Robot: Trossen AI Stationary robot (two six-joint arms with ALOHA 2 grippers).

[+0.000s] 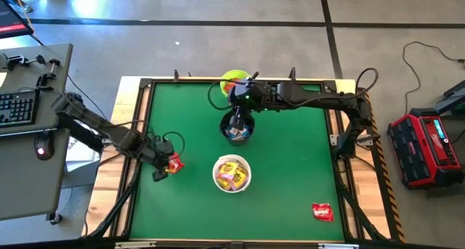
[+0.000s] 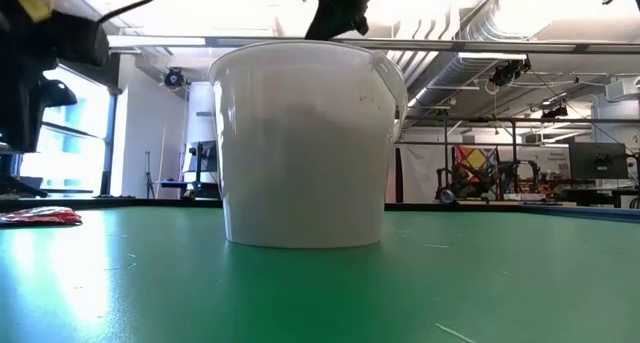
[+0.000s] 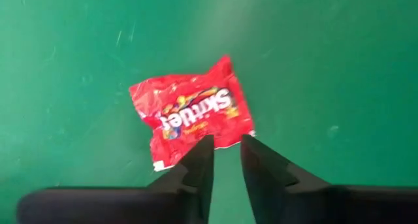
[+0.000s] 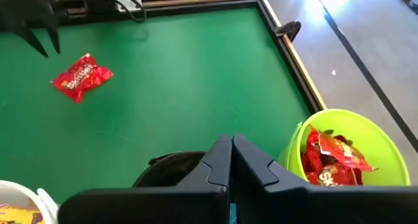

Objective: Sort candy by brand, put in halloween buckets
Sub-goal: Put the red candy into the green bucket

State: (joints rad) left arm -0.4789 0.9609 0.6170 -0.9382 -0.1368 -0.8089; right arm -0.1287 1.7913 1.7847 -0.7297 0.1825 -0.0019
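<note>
A red Skittles candy packet [image 3: 189, 113] lies flat on the green table at its left side [image 1: 174, 163]. My left gripper [image 3: 226, 145] hangs just above the packet's near edge, pointing steeply down. Its fingers are a little open, with nothing between them. My right gripper [image 4: 230, 149] is shut and empty, held high over the black bucket [image 1: 237, 127], beside the lime green bucket [image 4: 346, 139], which holds red packets. The white bucket [image 1: 231, 173] stands at the table's middle with yellow packets inside. A second red packet [image 1: 322, 211] lies near the front right corner.
The three buckets stand in a line from the far edge to the middle of the table. A wooden frame [image 1: 349, 169] borders the green mat. Open mat lies to the left and right of the buckets. In the low view the white bucket [image 2: 305, 143] fills the middle.
</note>
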